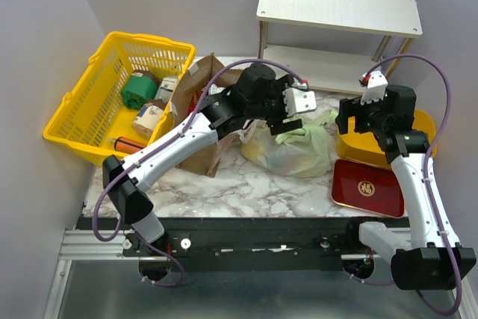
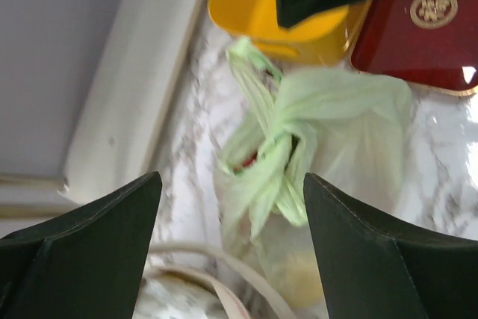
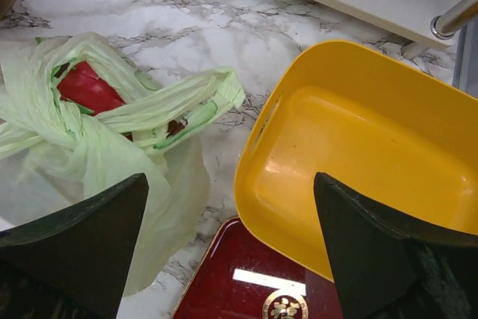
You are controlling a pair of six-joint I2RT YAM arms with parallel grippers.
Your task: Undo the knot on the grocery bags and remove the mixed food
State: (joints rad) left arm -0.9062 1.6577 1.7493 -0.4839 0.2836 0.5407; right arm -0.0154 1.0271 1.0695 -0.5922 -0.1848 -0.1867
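Left pincer hangs with its jaws spread wide just above the knot of the pale green plastic bag, gripping nothing. The bag sits mid-counter with its top tied, and something red shows through the folds. The brown paper bag sits just beside it on the left, next to a yellow basket. Right pincer, also open and empty, hovers over a yellow tub and a red tray.
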